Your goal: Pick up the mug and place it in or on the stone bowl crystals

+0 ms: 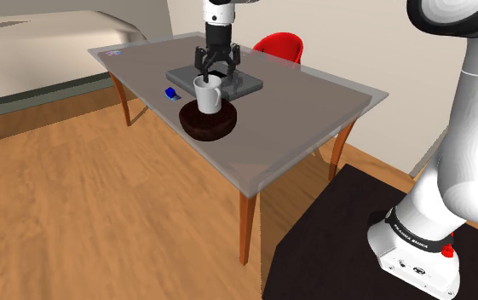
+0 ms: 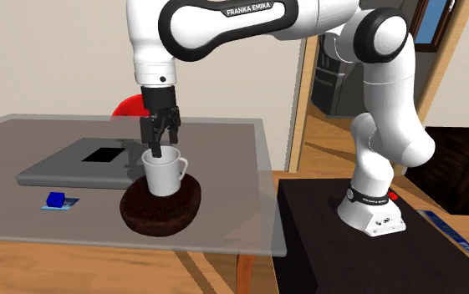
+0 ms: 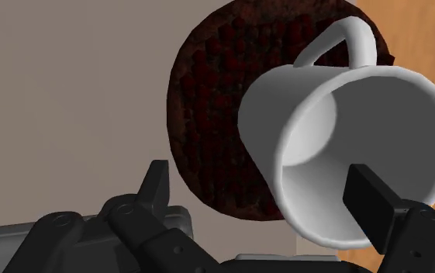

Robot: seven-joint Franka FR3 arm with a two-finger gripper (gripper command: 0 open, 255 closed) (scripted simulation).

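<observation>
A white mug stands upright in a dark brown rough bowl on the grey table. In the second exterior view the mug rests in the bowl with its handle toward the stand. My black gripper reaches down over the mug's rim, open. From the second exterior view the gripper straddles the rim's far side. Seen from the wrist, the gripper has one finger inside the mug and the other outside, apart from its wall, over the bowl.
A flat grey slab lies behind the bowl; a small blue block sits beside it near the table's edge. A red chair stands beyond the table. The black stand is near the table's corner.
</observation>
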